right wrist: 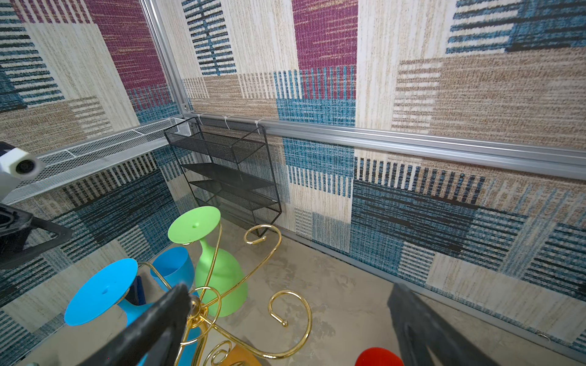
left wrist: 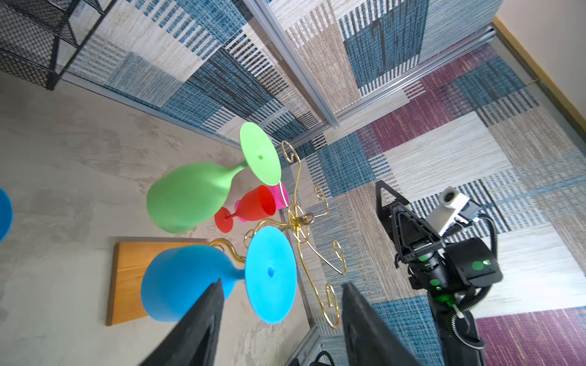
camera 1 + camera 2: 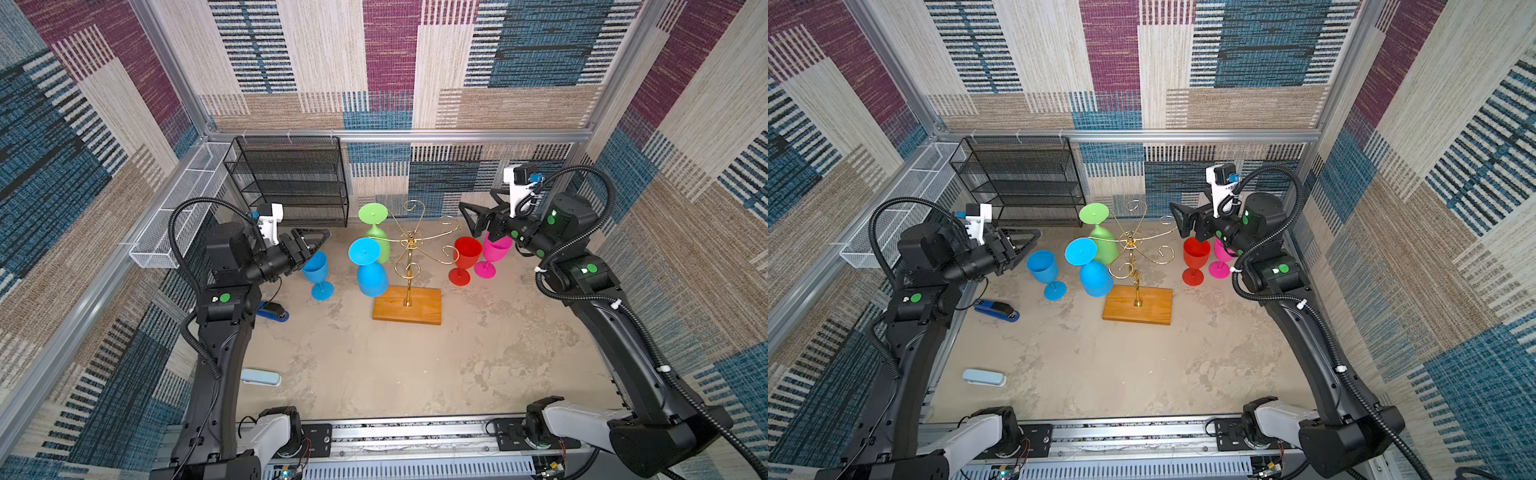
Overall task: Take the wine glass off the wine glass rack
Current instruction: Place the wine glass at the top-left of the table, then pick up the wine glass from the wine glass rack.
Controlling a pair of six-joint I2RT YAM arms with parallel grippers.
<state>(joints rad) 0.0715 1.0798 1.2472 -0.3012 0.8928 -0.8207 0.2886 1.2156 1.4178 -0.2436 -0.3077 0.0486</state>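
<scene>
Partly behind right tool (image 3: 471,220): pink wine glass (image 3: 495,252).

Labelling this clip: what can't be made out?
Pink glass: rim hidden behind the right hand, both top views.
Upright blue glass: cut off by the left wrist view's edge.
Red glass: cut off by the right wrist view's edge.
Stapler: partly behind the left arm in a top view.

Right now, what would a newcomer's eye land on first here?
The bright glasses stand out first. A green glass and a hanging blue glass dangle upside down from the gold wine glass rack mid-table. An upright blue glass stands by the open left tool. A red glass and a pink glass stand by the open right tool.
</scene>
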